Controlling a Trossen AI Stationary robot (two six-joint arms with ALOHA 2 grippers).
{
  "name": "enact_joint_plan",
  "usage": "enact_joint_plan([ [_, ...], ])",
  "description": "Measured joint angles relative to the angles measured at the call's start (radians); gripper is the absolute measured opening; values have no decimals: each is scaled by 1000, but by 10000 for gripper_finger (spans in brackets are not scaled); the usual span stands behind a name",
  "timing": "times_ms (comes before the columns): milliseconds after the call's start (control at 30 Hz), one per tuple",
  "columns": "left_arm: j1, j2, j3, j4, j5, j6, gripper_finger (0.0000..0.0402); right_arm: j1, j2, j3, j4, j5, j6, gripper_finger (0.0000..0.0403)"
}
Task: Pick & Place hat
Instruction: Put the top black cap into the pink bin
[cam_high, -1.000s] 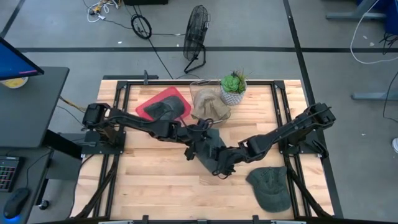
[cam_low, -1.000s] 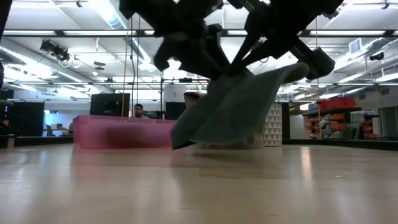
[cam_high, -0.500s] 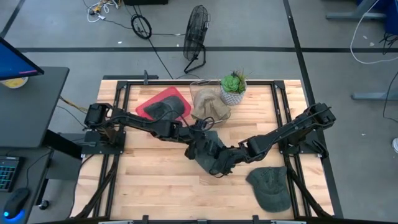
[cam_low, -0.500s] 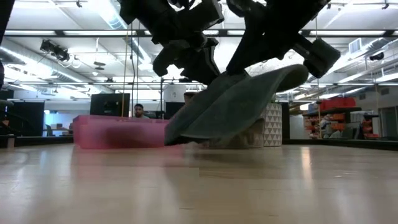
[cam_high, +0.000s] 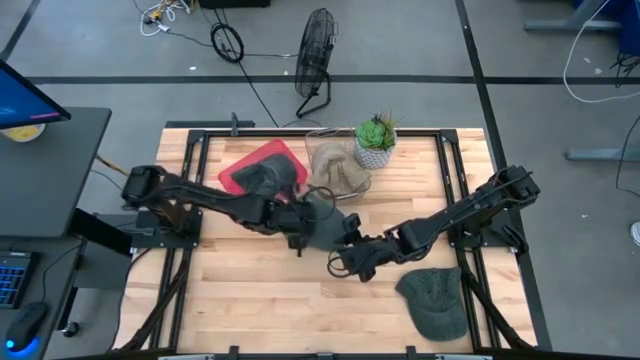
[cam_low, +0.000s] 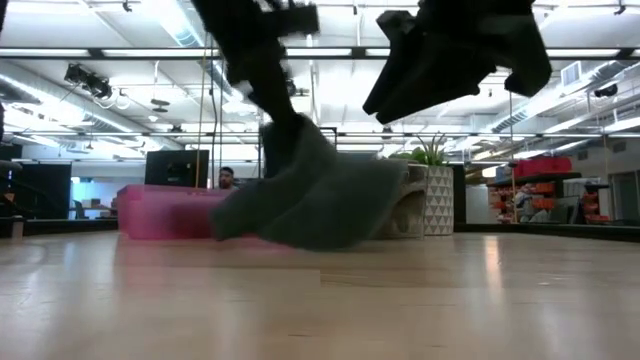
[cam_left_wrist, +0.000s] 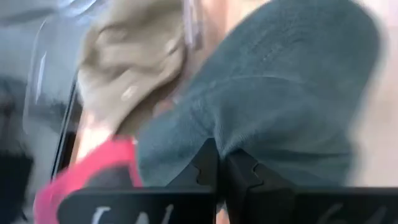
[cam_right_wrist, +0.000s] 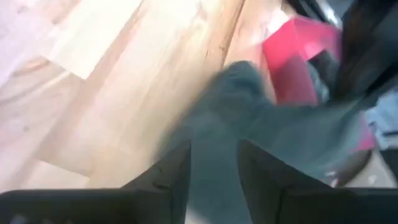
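Note:
A dark grey hat (cam_high: 326, 228) hangs at the table's middle, with my left gripper (cam_high: 300, 226) shut on it. In the low view the grey hat (cam_low: 312, 200) droops below the left gripper (cam_low: 272, 125). My right gripper (cam_high: 350, 262) stands open just near and right of the hat, touching nothing; in its wrist view the grey hat (cam_right_wrist: 249, 124) lies ahead of the spread fingers (cam_right_wrist: 212, 171). A red tray (cam_high: 262, 165) at the far left holds another dark hat (cam_high: 262, 176). A beige hat (cam_high: 338, 170) lies beside the tray. A green hat (cam_high: 436, 300) lies at the near right. My left gripper pinches the grey hat's edge (cam_left_wrist: 217, 140) between its two shut fingers (cam_left_wrist: 239, 177), coming at it slanting down from the table's left. The hat hangs slack below the fingers, and its lower edge (cam_low: 290, 242) looks to reach the tabletop.
A potted plant (cam_high: 376, 140) stands at the far edge, right of the beige hat. Black frame rails (cam_high: 455, 190) run along the table's left and right sides. Bare wood (cam_high: 250, 290) lies at the near left.
My left gripper has taken hold of the grey hat and drawn it toward the table's left and far side. My right gripper has opened and let the hat go. The hat, held up by the right gripper before, now droops from the left gripper alone.

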Motion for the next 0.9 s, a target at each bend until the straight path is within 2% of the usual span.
enact_joint_plan([
  [233,5,-132,134,-467,-27,-377,11,1,0,0,-16,0,125,148],
  [367,33,-198,165,-632,-76,-498,7,1,0,0,-25,0,147,143],
  [533,140,-269,167,-670,-96,-616,12,1,0,0,-38,0,151,138],
  [733,313,-270,157,-665,-97,-732,12,1,0,0,-40,0,151,137],
  [900,410,-239,88,-593,-17,-754,11,1,0,0,-49,0,151,137],
])
